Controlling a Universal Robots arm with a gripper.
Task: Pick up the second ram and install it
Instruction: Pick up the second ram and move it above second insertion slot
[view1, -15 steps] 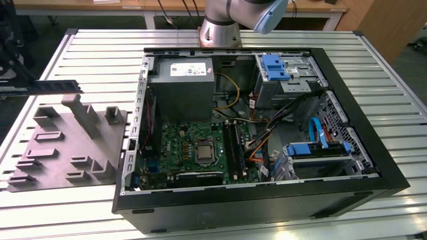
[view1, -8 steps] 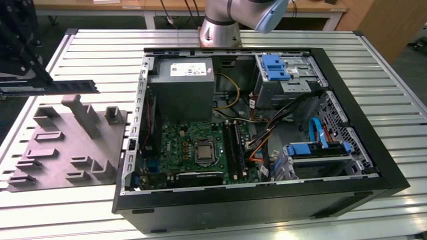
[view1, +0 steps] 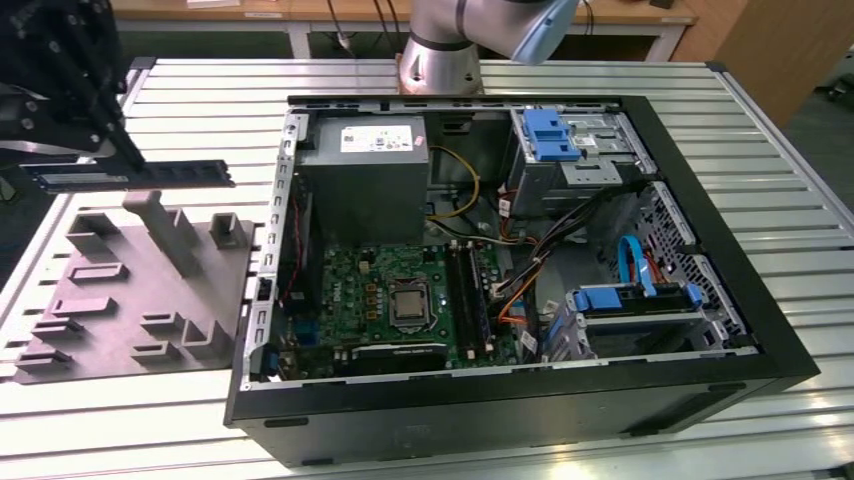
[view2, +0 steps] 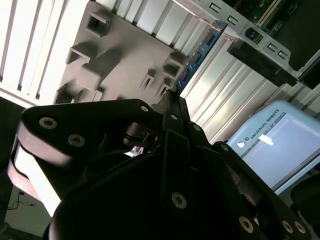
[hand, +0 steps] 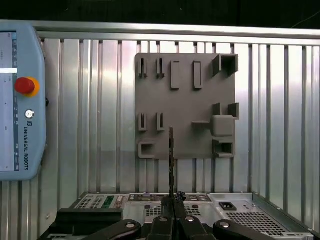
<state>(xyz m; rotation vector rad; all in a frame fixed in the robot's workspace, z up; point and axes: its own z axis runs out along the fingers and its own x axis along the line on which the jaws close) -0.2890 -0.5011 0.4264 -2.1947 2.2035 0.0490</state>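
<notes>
Black steel walls of the open computer case enclose a green motherboard, a grey power supply and blue drive brackets. Outside it, at the exterior view's left, the hand is clenched on the second ram, held level over the grey fixture plate, its long axis pointing toward the case wall. A teach pendant lies on the slatted metal surface.

The second ram is a thin, long, dark board with small chips, held level in the air. The gripper pinches it above the grey fixture, beside the open computer case.
</notes>
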